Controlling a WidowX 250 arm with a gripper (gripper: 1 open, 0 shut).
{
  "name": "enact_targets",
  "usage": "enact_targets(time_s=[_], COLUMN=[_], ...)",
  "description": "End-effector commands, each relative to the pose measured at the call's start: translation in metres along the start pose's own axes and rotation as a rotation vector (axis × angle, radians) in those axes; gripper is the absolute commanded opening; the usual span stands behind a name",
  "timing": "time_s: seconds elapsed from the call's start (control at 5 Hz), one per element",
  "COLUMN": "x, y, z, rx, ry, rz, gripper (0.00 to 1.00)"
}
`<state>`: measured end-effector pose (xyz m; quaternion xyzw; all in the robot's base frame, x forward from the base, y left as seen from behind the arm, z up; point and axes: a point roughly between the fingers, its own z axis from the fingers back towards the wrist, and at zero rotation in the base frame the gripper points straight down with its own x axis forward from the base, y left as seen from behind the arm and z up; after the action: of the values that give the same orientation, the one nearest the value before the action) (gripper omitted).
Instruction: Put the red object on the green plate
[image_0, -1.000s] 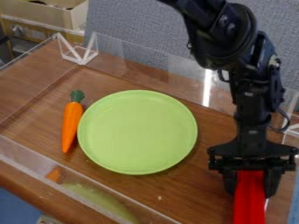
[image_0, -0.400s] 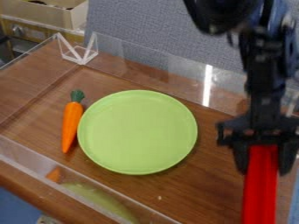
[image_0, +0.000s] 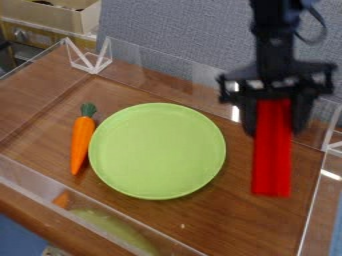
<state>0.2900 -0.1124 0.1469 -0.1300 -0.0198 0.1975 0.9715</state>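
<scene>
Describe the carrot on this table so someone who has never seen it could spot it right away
Find the big round green plate in the middle of the wooden table. Just off its left edge lies the carrot, not touching the rim as far as I can tell. It is short, orange and tapered with a green top, unlike the long flat red bar held right of the plate.
</scene>
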Motion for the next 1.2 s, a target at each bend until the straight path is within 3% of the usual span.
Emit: enact_targets(time_s=[0.0,0.4,0.8,1.0], x=[0.013,0.022,0.018,0.025], y=[0.009,0.027,0.017,0.021], z=[0.017,0.003,-0.016,-0.022], rx=[-0.004,0.068,0.108,0.127], ry=[-0.079,-0.101,-0.096,-0.104], rz=[0.006,0.036,0.007,0.021], gripper=[0.0,0.0,0.0,0.0])
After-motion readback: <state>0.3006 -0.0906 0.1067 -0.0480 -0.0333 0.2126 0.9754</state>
